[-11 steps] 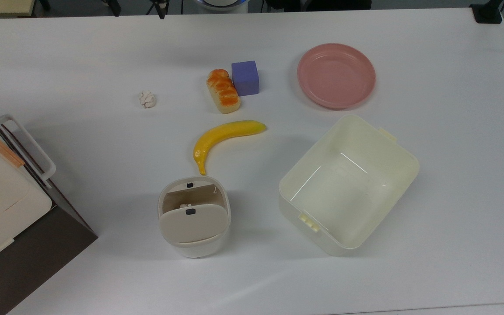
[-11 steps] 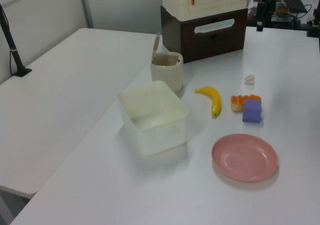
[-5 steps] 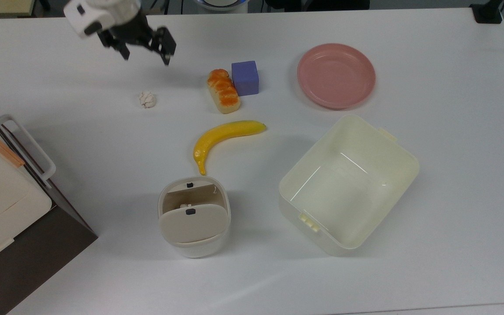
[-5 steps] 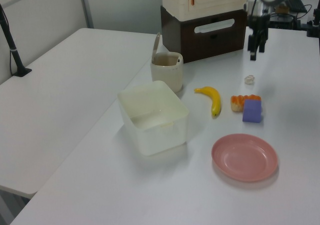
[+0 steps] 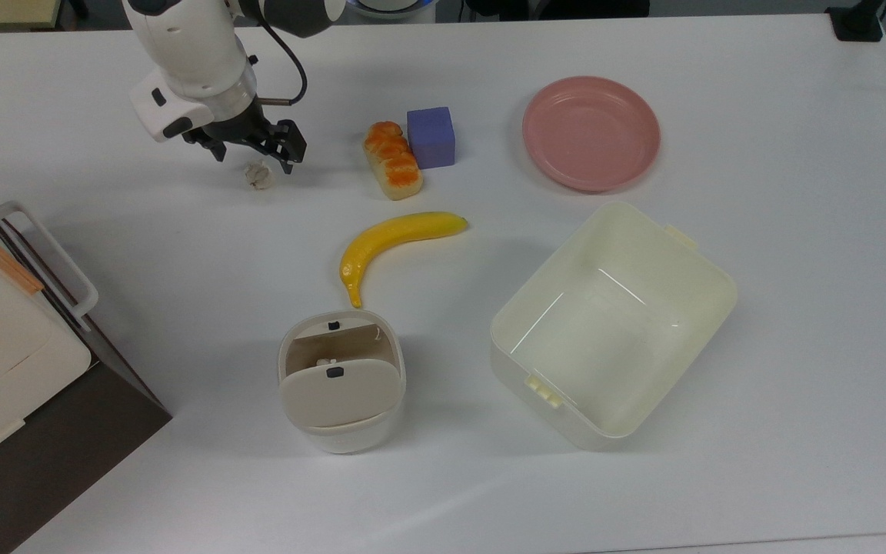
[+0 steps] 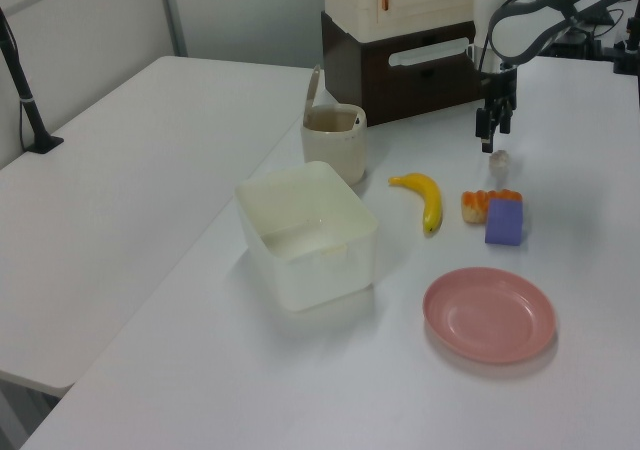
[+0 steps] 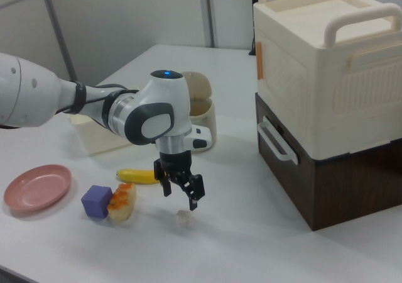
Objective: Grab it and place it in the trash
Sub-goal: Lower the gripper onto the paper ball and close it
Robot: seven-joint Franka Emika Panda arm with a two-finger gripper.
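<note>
The gripper (image 7: 179, 190) hung right over the paper wad (image 7: 183, 218), black fingers spread wide and pointing down, not touching it as far as the right view showed. The wad itself was a tiny crumpled off-white ball, all lumpy creases, sitting bare on the smooth white table (image 5: 758, 431). In the top view the wad (image 5: 258, 176) peeked out just below the fingers (image 5: 291, 151), and the glossy white arm (image 5: 185, 46) came in from the top view's upper left.

Going out from there: a bread loaf (image 5: 392, 160) with a shiny orange glaze and ridged top, with a matte purple cube (image 5: 431, 137) right against it. Below those in the top view lay a smooth yellow banana (image 5: 391, 242), curved, its stem end pointing at the trash bin (image 5: 341, 382). The bin was a rounded-square white thing with a beige flap lid tilted partly open, small dark buttons on it, well apart from the wad.

Further off sat a cream rectangular tub (image 5: 614, 323), plasticky with rounded corners and little latches, and a flat round pink plate (image 5: 591, 132). At the top view's left edge stood a ribbed cream box with handles (image 7: 326, 69) stacked on a dark brown base (image 7: 333, 182).
</note>
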